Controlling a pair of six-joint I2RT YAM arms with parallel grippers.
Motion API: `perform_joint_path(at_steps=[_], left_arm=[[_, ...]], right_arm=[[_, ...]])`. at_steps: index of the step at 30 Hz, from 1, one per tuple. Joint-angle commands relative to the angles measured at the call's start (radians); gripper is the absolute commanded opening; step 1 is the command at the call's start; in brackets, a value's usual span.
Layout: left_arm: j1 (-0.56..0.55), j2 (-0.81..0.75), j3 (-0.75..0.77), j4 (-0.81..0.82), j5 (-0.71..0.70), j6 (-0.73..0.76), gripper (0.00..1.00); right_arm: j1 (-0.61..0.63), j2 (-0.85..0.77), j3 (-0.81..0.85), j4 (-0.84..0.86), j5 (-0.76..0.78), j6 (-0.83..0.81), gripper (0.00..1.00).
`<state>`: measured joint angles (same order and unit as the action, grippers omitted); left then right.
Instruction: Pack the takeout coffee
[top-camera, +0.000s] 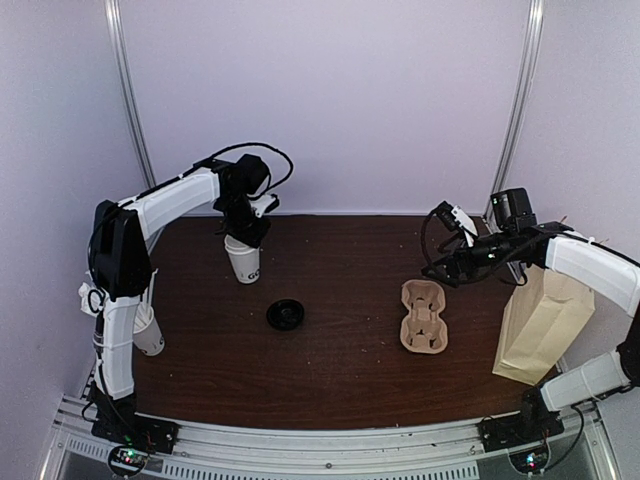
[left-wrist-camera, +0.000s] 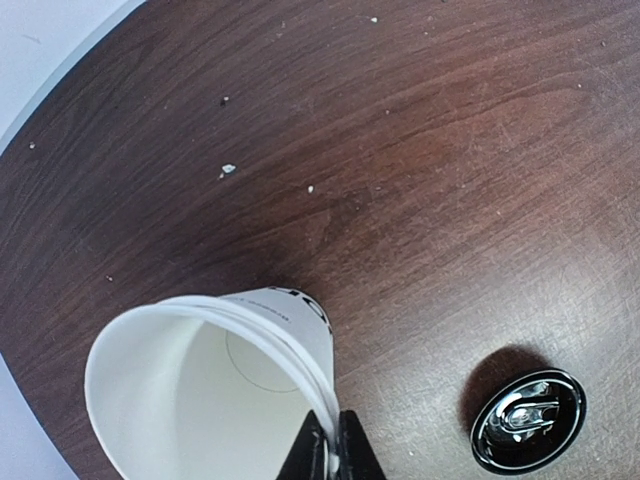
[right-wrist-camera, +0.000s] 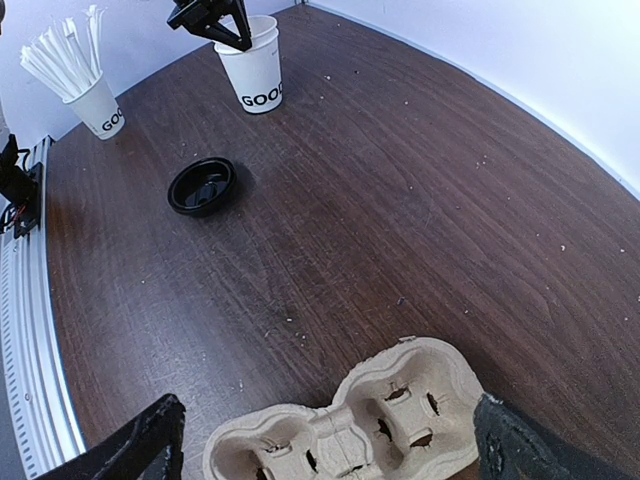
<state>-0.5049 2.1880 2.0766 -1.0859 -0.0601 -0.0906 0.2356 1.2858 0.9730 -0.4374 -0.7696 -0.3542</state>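
The white paper cup (top-camera: 243, 261) with dark print stands open, with no lid on it, at the back left of the table. It also shows in the left wrist view (left-wrist-camera: 215, 390) and the right wrist view (right-wrist-camera: 255, 62). My left gripper (left-wrist-camera: 333, 455) is shut on the cup's rim, one finger inside and one outside. The round black lid (top-camera: 285, 314) lies apart on the table, right of the cup; it also shows in the left wrist view (left-wrist-camera: 527, 420) and the right wrist view (right-wrist-camera: 201, 186). My right gripper (right-wrist-camera: 325, 450) is open and empty, above the brown pulp carrier (right-wrist-camera: 350, 425).
The pulp carrier (top-camera: 422, 316) lies right of centre. A brown paper bag (top-camera: 542, 325) stands at the right edge. A white cup full of wrapped straws (top-camera: 146, 330) stands at the left edge, also seen in the right wrist view (right-wrist-camera: 88, 88).
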Motion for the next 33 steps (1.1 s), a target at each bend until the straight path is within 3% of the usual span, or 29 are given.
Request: perform_joint_path(at_steps=[1, 3, 12, 18, 26, 31, 33], left_arm=[[0.005, -0.001, 0.038, -0.013, -0.011, 0.006, 0.04], [0.005, -0.008, 0.043, -0.019, -0.013, 0.008, 0.00], [-0.035, -0.095, 0.089, -0.014, 0.089, 0.000, 0.00], [-0.166, -0.159, 0.104, 0.058, 0.207, -0.058, 0.00], [-0.305, -0.279, -0.140, 0.348, 0.266, -0.177, 0.00], [-0.348, -0.339, -0.283, 0.485, 0.281, -0.261, 0.00], [-0.361, -0.345, -0.291, 0.492, 0.279, -0.273, 0.00]], right_arm=[[-0.004, 0.005, -0.008, 0.000, 0.001, -0.011, 1.00], [-0.004, 0.007, -0.009, 0.000, 0.000, -0.012, 1.00], [-0.001, 0.026, -0.006, 0.020, 0.013, 0.024, 0.99], [0.017, 0.095, 0.074, 0.074, 0.102, 0.297, 0.93], [0.063, 0.252, 0.238, 0.056, 0.008, 0.618, 0.89], [0.150, 0.281, 0.265, 0.056, -0.008, 0.667, 0.90], [0.181, 0.286, 0.276, 0.054, -0.007, 0.669, 0.98]])
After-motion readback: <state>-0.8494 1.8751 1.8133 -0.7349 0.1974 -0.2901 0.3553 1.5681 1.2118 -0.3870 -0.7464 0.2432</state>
